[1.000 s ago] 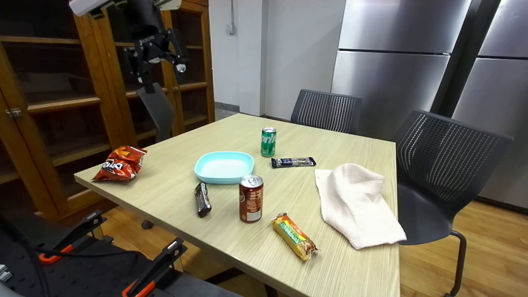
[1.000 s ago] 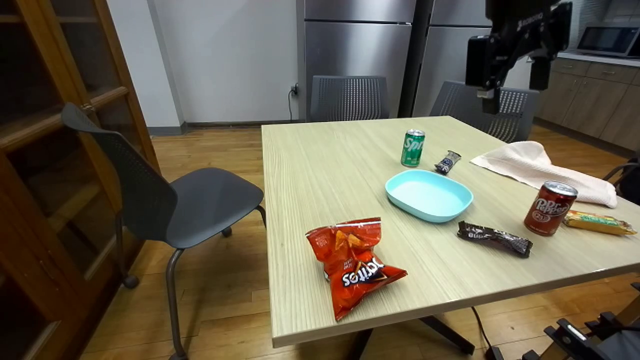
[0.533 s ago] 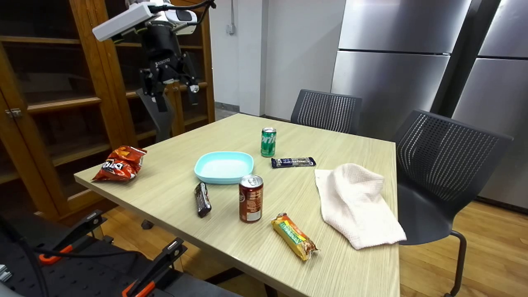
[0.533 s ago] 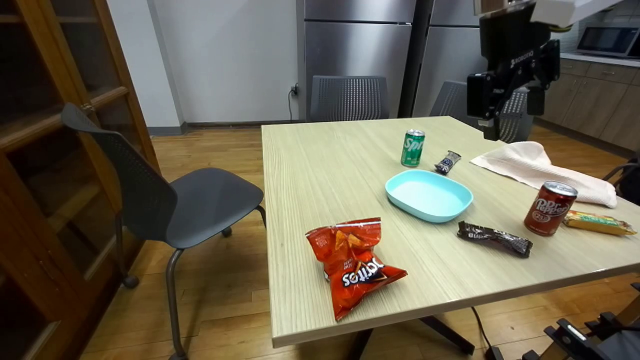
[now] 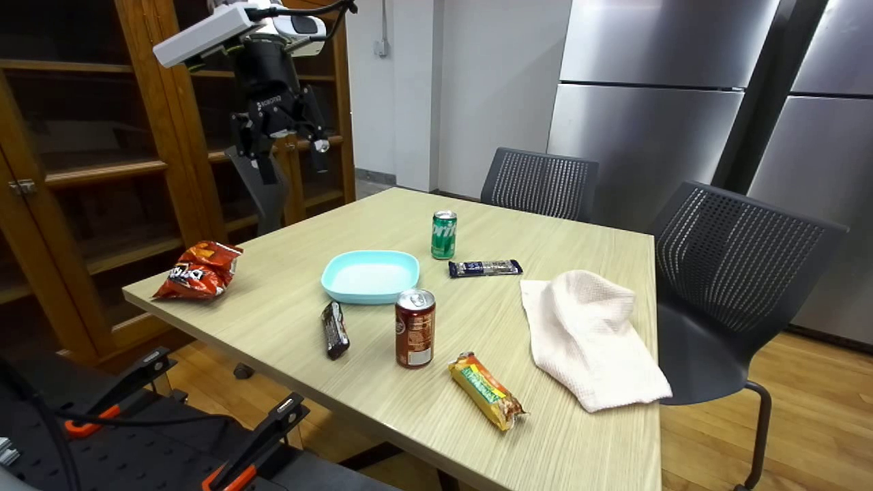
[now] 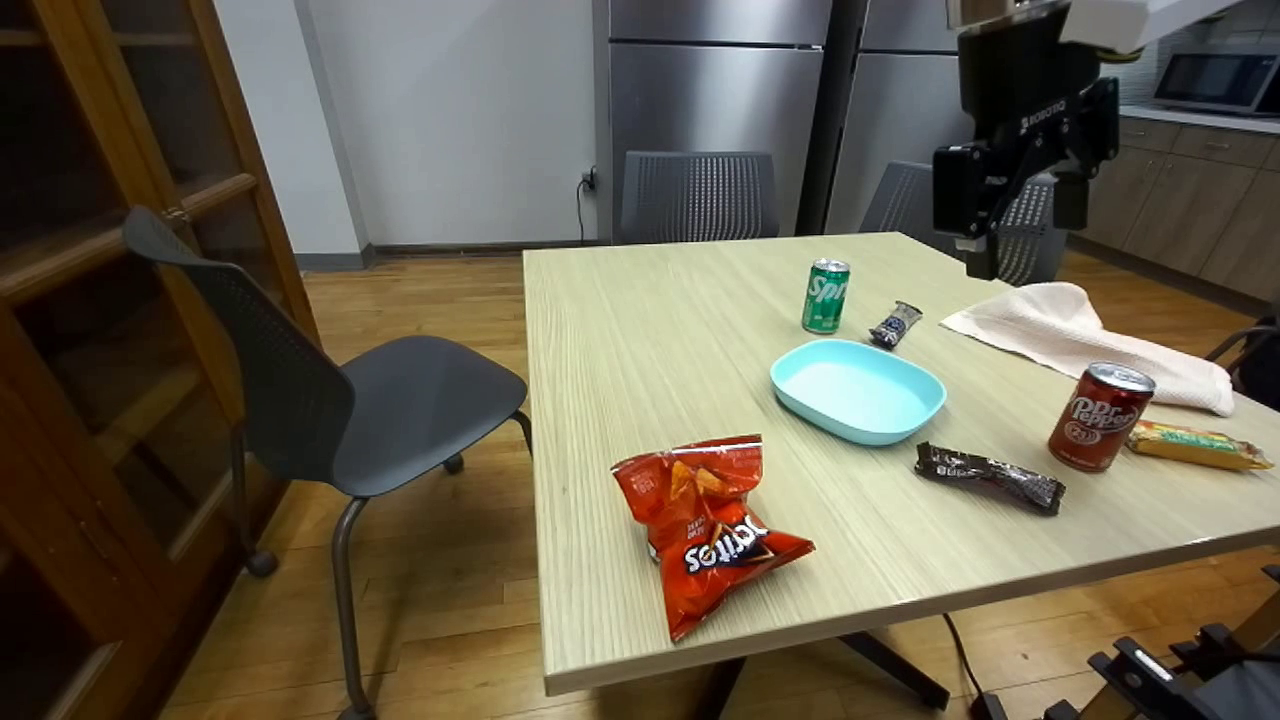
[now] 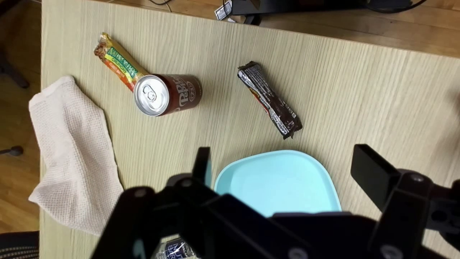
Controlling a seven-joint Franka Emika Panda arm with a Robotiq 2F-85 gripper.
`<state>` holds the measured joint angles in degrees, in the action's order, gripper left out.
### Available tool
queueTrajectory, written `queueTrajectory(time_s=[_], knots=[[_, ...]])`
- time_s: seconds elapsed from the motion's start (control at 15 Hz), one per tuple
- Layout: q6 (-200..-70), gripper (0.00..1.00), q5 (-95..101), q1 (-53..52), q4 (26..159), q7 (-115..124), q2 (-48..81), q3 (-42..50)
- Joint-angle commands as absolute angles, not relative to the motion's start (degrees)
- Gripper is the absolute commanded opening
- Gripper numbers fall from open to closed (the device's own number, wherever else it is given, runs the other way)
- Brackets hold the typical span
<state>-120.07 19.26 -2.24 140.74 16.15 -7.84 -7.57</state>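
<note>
hovering above the counter [image 6: 650, 330], the claw [image 5: 293, 167] is standing spread and empty; a turquoise dish [image 7: 287, 183] is lying below, showing between the fingers [image 7: 373, 176] in the wrist view; a dark-wrapped candy bar [image 7: 270, 100] is lying just beside the dish, long axis slanting toward it.

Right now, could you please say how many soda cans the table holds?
2: the Sprite can near the dark blue bar; the Dr Pepper can beside the yellow bar.

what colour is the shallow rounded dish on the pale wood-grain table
The shallow rounded dish is plain light turquoise, seen whole and best in an exterior view.
</note>
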Motion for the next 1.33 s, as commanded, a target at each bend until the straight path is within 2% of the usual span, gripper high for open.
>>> queueTrajectory(time_s=[0.0,0.4,0.8,1.27], knots=[[-119.9,1.00,19.3,-2.7,140.7,16.2,-7.8,-7.1],[-132.6,1.00,26.1,-1.9,147.8,15.5,-7.2,-6.5],[-145.5,1.00,28.6,0.0,149.5,11.4,1.1,-2.0],[-150.1,1.00,26.4,0.0,147.1,3.9,12.0,2.1]])
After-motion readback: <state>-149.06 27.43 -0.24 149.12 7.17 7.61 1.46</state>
